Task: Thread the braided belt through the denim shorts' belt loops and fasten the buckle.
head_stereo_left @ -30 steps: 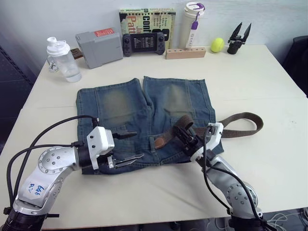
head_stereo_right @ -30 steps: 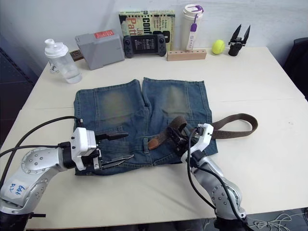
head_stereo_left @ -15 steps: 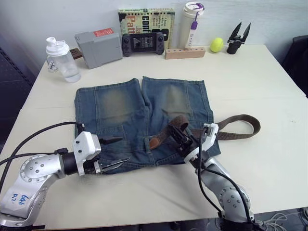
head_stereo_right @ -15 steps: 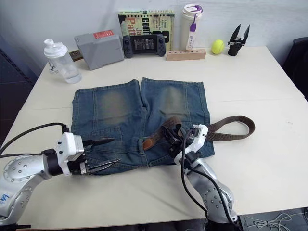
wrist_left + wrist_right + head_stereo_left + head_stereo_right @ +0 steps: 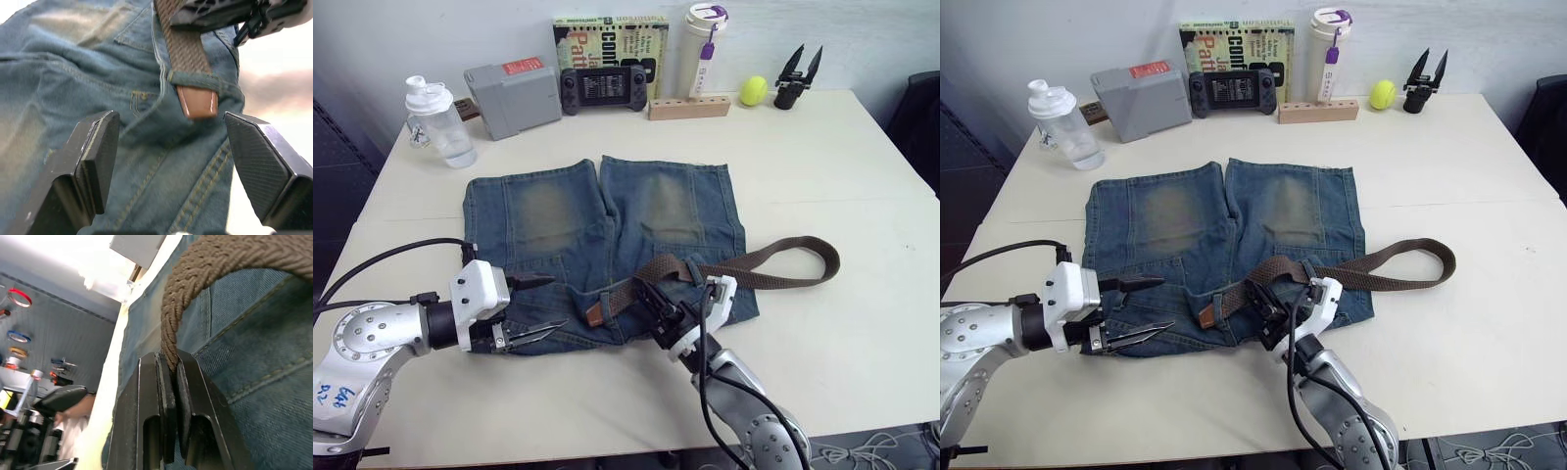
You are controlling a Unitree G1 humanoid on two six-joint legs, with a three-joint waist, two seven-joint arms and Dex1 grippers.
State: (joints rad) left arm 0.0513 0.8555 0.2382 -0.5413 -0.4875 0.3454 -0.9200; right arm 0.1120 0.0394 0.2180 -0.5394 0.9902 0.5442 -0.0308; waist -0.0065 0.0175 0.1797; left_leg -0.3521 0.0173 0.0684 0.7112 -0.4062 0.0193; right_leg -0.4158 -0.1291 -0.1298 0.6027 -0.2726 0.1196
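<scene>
We have the belt (image 5: 744,264) tip through one loop (image 5: 195,81) near the middle of the shorts (image 5: 597,235) waistband. Our right gripper (image 5: 651,305) pinches the belt; our left gripper (image 5: 533,305) waits wide open. Remaining loops and buckling are left.

Lying bare and passable but for the belt's looped end: pale table (image 5: 862,166) right of blue faded denim shorts (image 5: 607,225). Crowding the far edge: clear plastic shaker bottle (image 5: 435,122), grey box (image 5: 514,98), black handheld console (image 5: 597,90). Blocking the waistband: raised brown braided belt (image 5: 764,259).
</scene>
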